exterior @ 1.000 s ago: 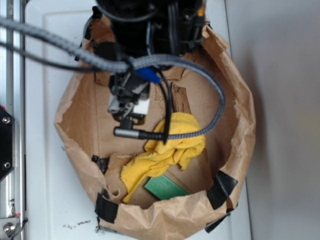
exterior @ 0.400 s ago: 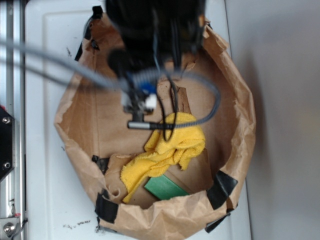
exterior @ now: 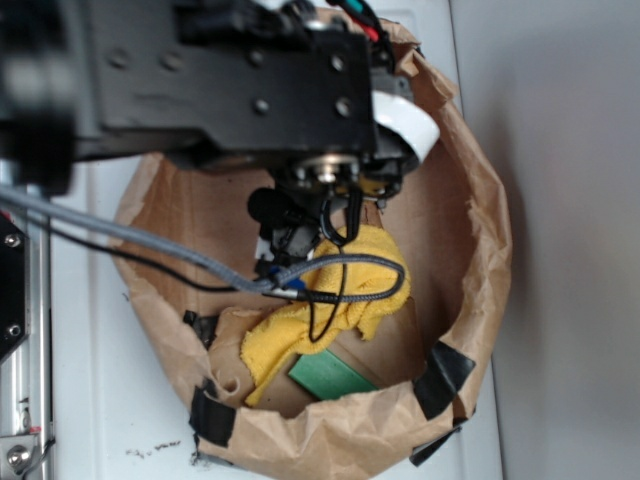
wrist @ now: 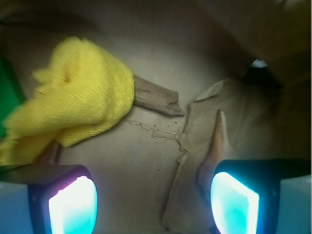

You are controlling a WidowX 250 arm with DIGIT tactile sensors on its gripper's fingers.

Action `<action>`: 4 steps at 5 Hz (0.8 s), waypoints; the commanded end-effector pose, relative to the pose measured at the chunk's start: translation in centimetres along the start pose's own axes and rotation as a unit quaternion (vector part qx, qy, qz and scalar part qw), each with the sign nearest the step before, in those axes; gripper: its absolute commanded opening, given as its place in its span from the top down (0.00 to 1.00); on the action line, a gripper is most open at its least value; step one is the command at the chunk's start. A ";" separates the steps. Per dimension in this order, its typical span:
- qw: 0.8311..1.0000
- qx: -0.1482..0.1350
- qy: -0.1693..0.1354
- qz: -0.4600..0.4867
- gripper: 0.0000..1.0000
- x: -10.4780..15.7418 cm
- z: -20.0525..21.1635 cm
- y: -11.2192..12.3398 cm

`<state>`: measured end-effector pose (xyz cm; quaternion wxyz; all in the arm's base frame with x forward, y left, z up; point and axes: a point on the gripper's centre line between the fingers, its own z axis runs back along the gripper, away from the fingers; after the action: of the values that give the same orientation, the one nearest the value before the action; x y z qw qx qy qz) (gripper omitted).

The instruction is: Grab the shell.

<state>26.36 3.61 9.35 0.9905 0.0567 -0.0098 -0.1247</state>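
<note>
The wrist view looks down between the black gripper (wrist: pixel 153 200), whose two glowing fingers (wrist: pixel 73 202) stand wide apart with nothing between them. Against the inner edge of the right-hand finger lies the small orange-tan ribbed spiral shell (wrist: pixel 215 146), its long pointed tip aimed up the picture and its lower end hidden behind the finger. It rests on the creased brown paper floor (wrist: pixel 146 161) of the bag. Further up, a dark brown wood chip (wrist: pixel 155 99) pokes out from under the crumpled yellow cloth (wrist: pixel 80 105), well apart from the shell. A green edge (wrist: pixel 9 92) shows at the far left.

The exterior view shows none of this: the black arm (exterior: pixel 220 85) and its grey cables (exterior: pixel 150 245) cover the shell and chip. It does show most of the brown paper bag (exterior: pixel 480 230) with rolled walls and black tape patches, the yellow cloth, and a flat green block (exterior: pixel 330 377) beneath the cloth near the front wall.

Compared with a second ago, the arm has swung across the bag's upper half and sits lower inside it; cloth and green block have not shifted.

Open floor lies between the fingers; the bag walls stand close on all sides.
</note>
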 end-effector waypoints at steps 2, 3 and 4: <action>0.999 -0.009 -0.028 0.035 0.00 -3.9 0.7 4.6; 0.998 0.007 -0.027 0.048 0.00 -4.1 -0.3 5.5; 0.998 0.009 -0.031 0.052 0.00 -3.2 -1.4 5.9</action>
<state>24.41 9.92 7.66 0.9948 0.0525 -0.0277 -0.0825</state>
